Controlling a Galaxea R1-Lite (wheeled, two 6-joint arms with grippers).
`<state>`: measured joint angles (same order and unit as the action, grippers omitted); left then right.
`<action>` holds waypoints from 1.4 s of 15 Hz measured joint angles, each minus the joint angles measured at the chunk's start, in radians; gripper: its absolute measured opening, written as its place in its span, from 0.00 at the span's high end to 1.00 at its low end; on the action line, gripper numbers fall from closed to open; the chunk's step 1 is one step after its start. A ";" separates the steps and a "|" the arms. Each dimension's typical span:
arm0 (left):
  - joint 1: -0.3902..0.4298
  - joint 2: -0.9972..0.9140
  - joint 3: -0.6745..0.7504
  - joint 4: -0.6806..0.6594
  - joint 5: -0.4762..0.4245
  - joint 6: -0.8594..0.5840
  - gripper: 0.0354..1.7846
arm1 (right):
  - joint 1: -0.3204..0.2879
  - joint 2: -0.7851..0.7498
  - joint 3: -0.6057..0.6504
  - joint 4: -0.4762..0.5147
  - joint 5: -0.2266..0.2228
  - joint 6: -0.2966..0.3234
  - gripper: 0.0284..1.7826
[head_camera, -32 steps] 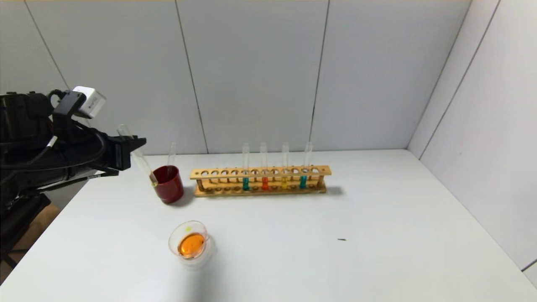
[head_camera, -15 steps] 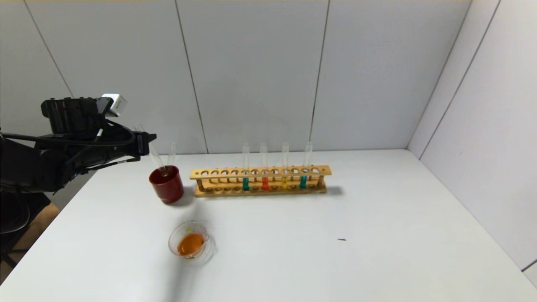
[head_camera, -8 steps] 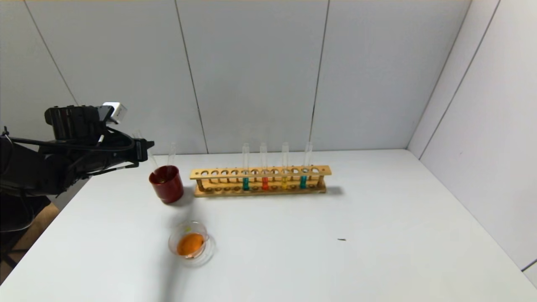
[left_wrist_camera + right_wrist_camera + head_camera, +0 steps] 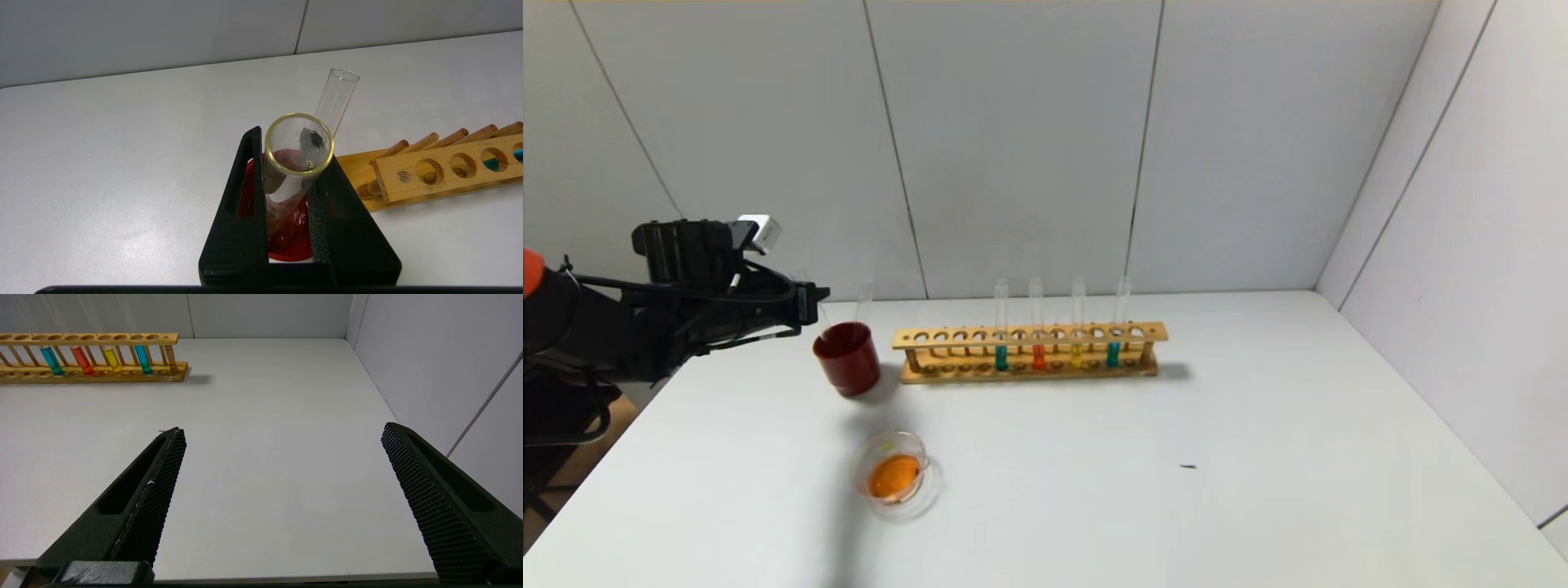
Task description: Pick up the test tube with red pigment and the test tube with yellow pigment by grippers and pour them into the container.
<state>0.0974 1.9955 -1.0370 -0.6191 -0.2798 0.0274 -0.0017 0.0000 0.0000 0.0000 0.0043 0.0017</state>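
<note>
My left gripper [image 4: 810, 304] hovers over the dark red cup [image 4: 848, 359] at the back left. In the left wrist view the left gripper [image 4: 292, 149] is shut on a clear empty test tube [image 4: 298, 163] with a yellowish rim, whose lower end dips into the cup [image 4: 292, 241]. A second empty tube [image 4: 337, 96] leans in the same cup. The container [image 4: 894, 474], a low glass dish, holds orange liquid in front of the cup. The rack [image 4: 1029, 351] holds a red-pigment tube [image 4: 1038, 357] and a yellow-pigment tube [image 4: 1076, 355]. My right gripper [image 4: 282, 428] is open and empty over the table's near right.
Two teal tubes [image 4: 1001, 358] [image 4: 1112, 354] also stand in the wooden rack, which shows in the right wrist view [image 4: 94, 373] too. A small dark speck [image 4: 1188, 466] lies on the white table. Grey walls close the back and the right side.
My left gripper has moved right and down, bringing the empty tube from beside the red cup to over it and lowering its bottom end into the cup. The dish and rack have not moved.
</note>
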 joint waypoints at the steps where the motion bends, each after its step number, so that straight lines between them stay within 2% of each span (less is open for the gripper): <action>1: 0.000 0.006 -0.002 0.000 0.000 0.000 0.84 | 0.000 0.000 0.000 0.000 0.000 0.000 0.02; 5: 0.000 0.020 -0.007 0.000 -0.003 0.000 0.83 | 0.000 0.000 0.000 0.000 0.000 0.000 0.02; 7: 0.000 0.025 -0.015 0.000 -0.001 -0.001 0.78 | 0.000 0.000 0.000 0.000 0.000 0.000 0.02; 9: 0.000 0.030 -0.022 0.000 0.000 0.000 0.67 | 0.000 0.000 0.000 0.000 0.000 0.000 0.02; 13: -0.002 0.030 -0.024 0.000 -0.001 0.000 0.29 | 0.000 0.000 0.000 0.000 0.000 0.000 0.02; 15: -0.001 0.029 -0.019 0.000 -0.001 0.000 0.15 | 0.000 0.000 0.000 0.000 0.000 0.000 0.02; 18: -0.002 0.027 -0.017 0.001 -0.001 0.000 0.03 | 0.000 0.000 0.000 0.000 0.000 0.000 0.02; 21: -0.002 -0.006 -0.014 0.003 -0.001 -0.006 0.02 | 0.000 0.000 0.000 0.000 0.000 0.000 0.02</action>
<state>0.0955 1.9896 -1.0506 -0.6162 -0.2804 0.0219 -0.0017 0.0000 0.0000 0.0000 0.0038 0.0017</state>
